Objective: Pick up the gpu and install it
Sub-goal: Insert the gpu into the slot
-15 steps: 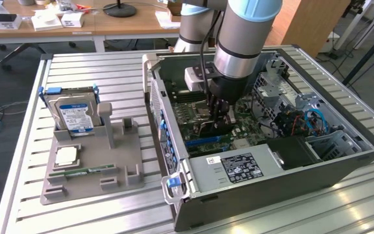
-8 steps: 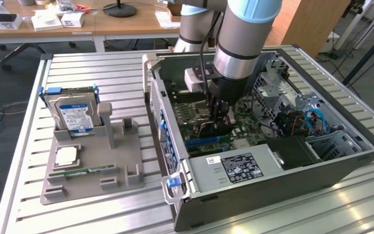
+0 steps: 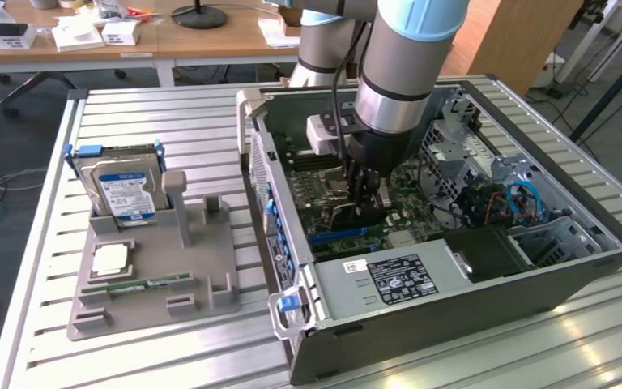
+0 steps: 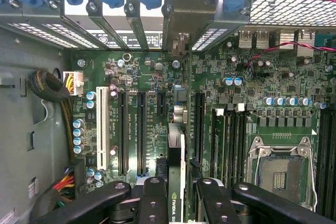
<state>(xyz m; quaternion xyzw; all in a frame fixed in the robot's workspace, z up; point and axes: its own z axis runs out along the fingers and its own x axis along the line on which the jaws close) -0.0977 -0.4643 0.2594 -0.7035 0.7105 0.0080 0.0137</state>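
On the slatted table [image 3: 127,113], within the open case [image 3: 484,324], the gpu [image 4: 176,148] is gripped edge-on by the hand [image 4: 178,200], closed on it just above the motherboard [image 4: 252,77], and is best squared to the black slots [image 4: 140,129], lowered straight and pressed evenly, never tilted.

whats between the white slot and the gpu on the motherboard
Two long black slots, side by side, then a shorter black slot nearer the gpu, all on the motherboard; the wrist view shows it.
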